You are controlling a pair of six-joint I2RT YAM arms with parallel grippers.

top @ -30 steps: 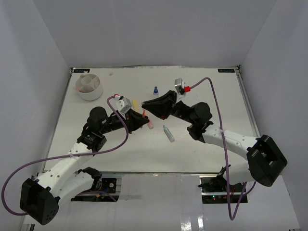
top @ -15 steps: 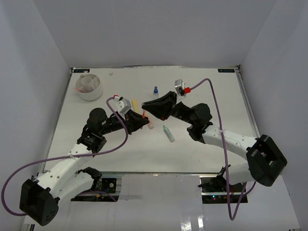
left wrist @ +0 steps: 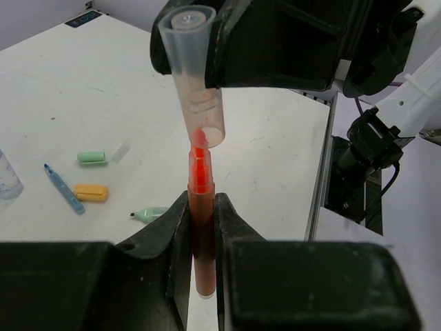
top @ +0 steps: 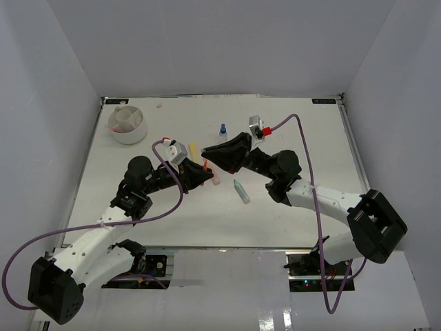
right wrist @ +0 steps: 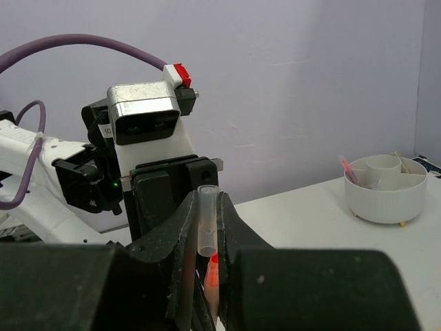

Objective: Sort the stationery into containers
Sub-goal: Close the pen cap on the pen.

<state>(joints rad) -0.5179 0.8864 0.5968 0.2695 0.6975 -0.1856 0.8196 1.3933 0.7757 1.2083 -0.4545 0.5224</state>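
At frame centre in the left wrist view, the left claw point(left wrist: 201, 207), clenched on the upright orange marker point(left wrist: 200, 176), holds its bare tip at the mouth of the clear cap point(left wrist: 196, 76), which the right claw point(right wrist: 207, 231) grips directly above, tilted slightly off-axis.

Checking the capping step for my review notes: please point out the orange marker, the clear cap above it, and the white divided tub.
orange marker point(left wrist: 201, 214): left wrist view, on its barrel below the bright tip.
clear cap point(left wrist: 194, 76): left wrist view, on its side wall about halfway along.
white tub point(right wrist: 386, 203): right wrist view, on its outer wall.
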